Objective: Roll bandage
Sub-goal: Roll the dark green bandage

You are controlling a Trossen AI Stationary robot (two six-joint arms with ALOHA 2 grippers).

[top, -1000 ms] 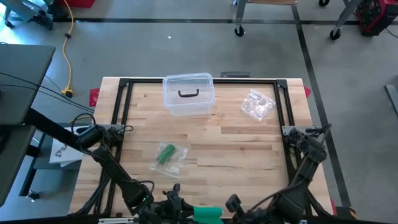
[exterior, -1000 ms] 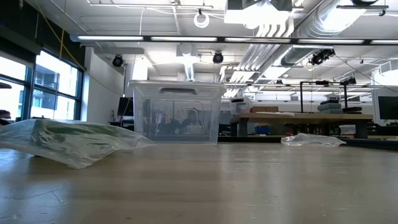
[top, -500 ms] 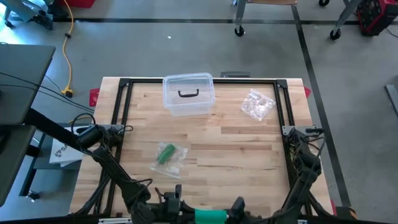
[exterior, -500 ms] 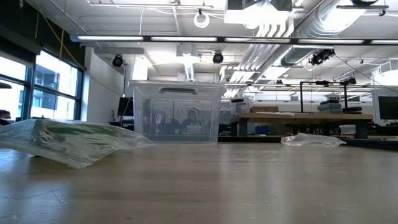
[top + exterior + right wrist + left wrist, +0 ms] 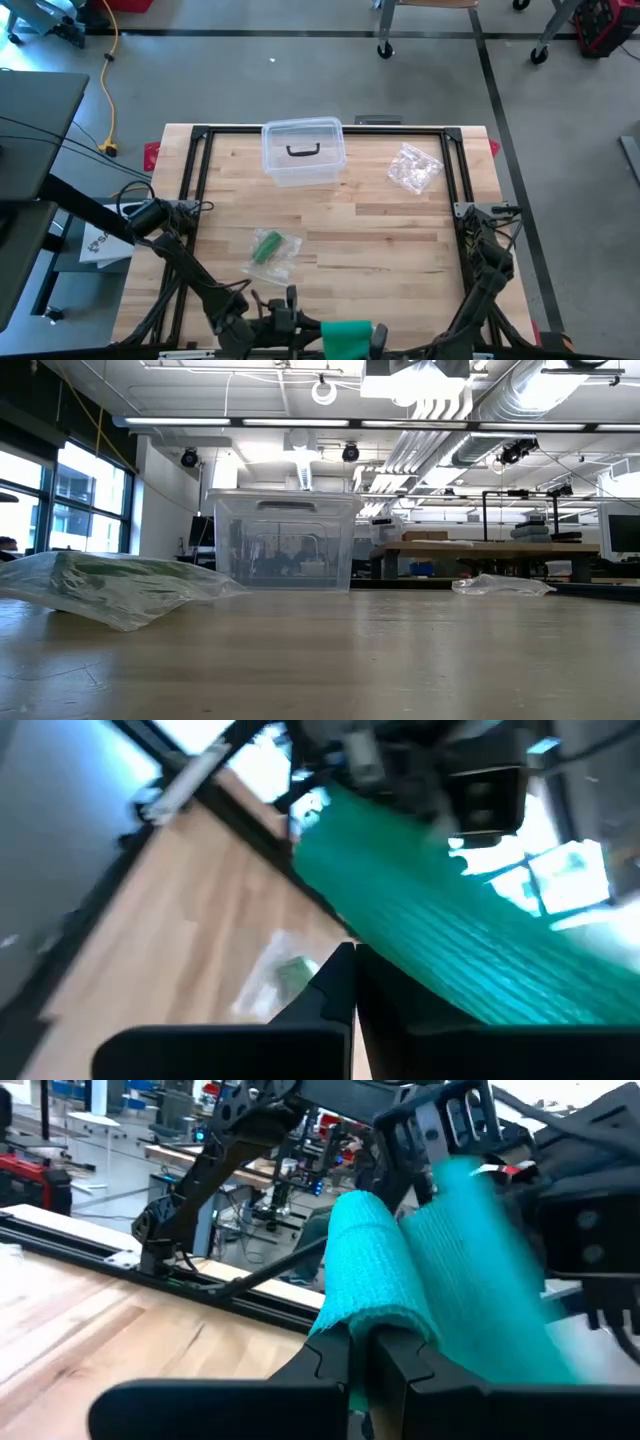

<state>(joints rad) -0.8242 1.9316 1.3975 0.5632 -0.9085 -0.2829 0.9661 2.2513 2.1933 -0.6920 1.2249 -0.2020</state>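
While both grippers sit at the table's near edge, left gripper fingers are clamped on the green bandage and right gripper fingers are pinched shut on its far side, so rolling looks mid-way. Next move probably needs another wrap with tension kept. Wrist views show both grips; low view shows only the packaged bandage, clear bin and empty wrapper.

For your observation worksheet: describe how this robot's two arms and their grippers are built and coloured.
Both arms, the left arm and the right arm, are black, slim, jointed links with thin black cables looping beside them. The left gripper and right gripper each have two flat, angular, matte black fingers on a dark crossbar. No markings show.
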